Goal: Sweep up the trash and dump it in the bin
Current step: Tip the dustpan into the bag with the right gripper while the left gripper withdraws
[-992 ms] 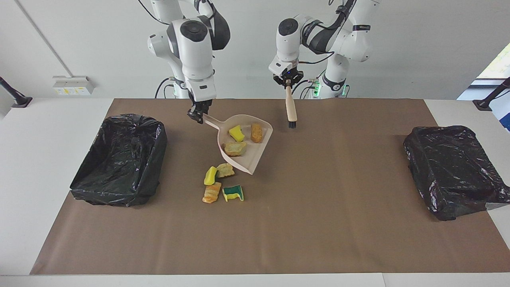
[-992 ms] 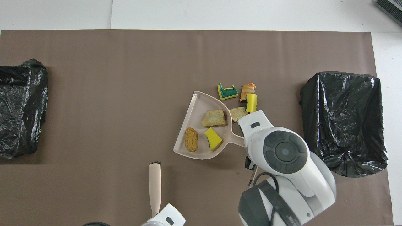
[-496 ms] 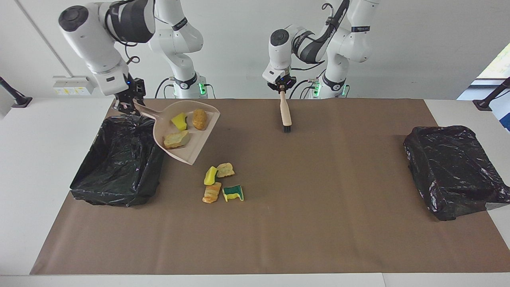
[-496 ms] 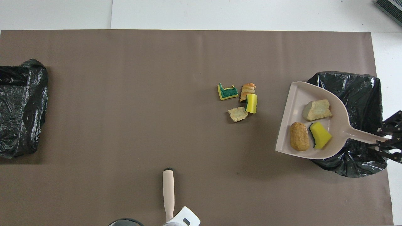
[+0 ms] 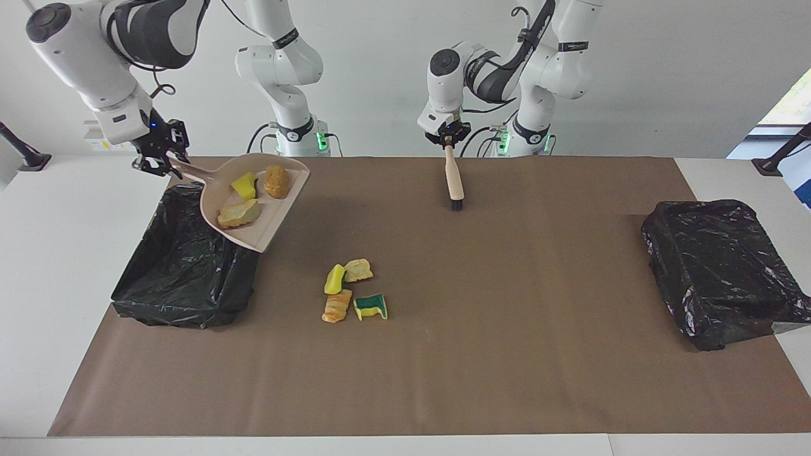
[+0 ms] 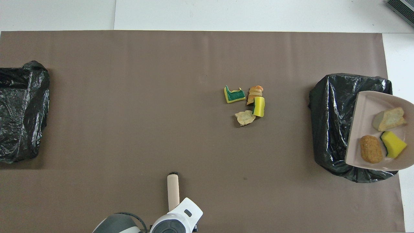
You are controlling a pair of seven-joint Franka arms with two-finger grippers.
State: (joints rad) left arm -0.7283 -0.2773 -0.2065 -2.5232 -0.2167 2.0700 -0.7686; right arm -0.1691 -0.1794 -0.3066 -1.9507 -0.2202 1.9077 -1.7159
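Desk (image 5: 38, 266): white top, covered by a broad sheet of matte brown paper (image 5: 507, 354).

Right gripper (image 5: 156, 166): raised over the bin at the right arm's end of the desk; fingers closed on the thin handle of the dustpan.

Dustpan (image 5: 269, 225): beige smooth plastic, flat scoop with a rounded back wall and a straight lip; held tilted in the air, partly over the bin and partly over the paper beside it.

Trash in the dustpan, three scraps: one bright yellow sponge wedge (image 5: 244, 185); one orange-tan oval with a rough crumbly surface (image 5: 275, 181); one pale tan foam chunk, irregular (image 5: 237, 214).

Trash on the paper, four scraps in a tight cluster near the middle of the desk: yellow wedge (image 5: 334, 279) touching a pale crumpled foam piece (image 5: 358, 270); orange-tan ridged piece (image 5: 336, 306); yellow sponge with a green scouring face, notched (image 5: 371, 306).

Bin (image 5: 184, 266): shallow rectangular tray lined with glossy, wrinkled black plastic film; its inside appears dark throughout, contents not discernible.

Second bin (image 5: 719, 272): same black crinkled lining, at the left arm's end of the desk.

Left gripper (image 5: 447, 140): over the robots' edge of the paper; fingers around the top of the brush, though whether they clamp it cannot be told.

Brush (image 5: 453, 179): pale wooden cylindrical handle slanting down, short black bristles at the paper.
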